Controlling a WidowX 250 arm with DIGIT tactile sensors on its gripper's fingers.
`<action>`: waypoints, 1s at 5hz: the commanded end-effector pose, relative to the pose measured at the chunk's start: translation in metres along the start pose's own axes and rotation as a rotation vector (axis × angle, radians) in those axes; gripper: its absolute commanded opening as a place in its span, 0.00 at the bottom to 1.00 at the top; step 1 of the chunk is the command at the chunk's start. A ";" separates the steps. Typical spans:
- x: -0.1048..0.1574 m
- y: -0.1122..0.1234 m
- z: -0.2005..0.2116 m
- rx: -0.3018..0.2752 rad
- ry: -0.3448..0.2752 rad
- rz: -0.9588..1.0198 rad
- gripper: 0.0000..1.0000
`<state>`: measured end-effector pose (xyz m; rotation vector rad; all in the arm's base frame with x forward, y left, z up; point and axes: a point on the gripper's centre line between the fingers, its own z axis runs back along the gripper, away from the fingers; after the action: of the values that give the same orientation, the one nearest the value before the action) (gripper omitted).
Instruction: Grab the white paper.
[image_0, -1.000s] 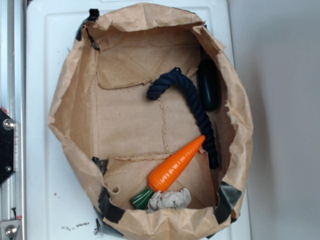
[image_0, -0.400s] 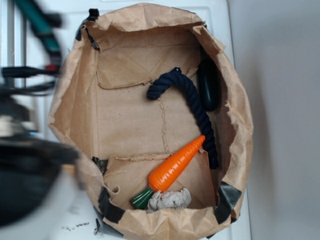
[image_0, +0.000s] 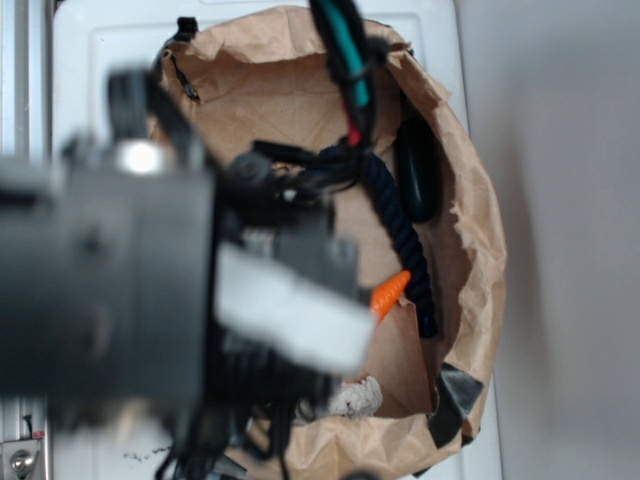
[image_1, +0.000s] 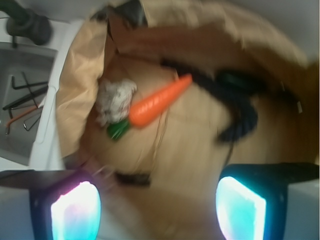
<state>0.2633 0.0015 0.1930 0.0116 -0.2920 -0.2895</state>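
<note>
white paper (image_1: 116, 100): crumpled wad, off-white to greyish, matt, rough with creases
paper bag (image_0: 480, 230): brown kraft paper, matt, wrinkled, torn along the rim; dark tape patches at the corners
carrot (image_1: 157, 100): orange plastic look, smooth, slight sheen; green stub end
rope (image_0: 400, 235): dark navy twisted cord, fibrous, matt
dark oval object (image_0: 416, 170): smooth, glossy, near black
gripper (image_1: 157, 205): black matt body, fingers (image_1: 75, 210) with translucent glowing pads
tabletop (image_0: 100, 60): white, smooth
</note>
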 end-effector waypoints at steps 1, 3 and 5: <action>0.006 0.032 -0.017 0.013 -0.079 -0.125 1.00; 0.010 -0.007 -0.074 0.072 0.005 -0.288 1.00; 0.026 -0.052 -0.090 0.026 -0.017 -0.393 1.00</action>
<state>0.2918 -0.0416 0.0906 0.0883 -0.2474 -0.6598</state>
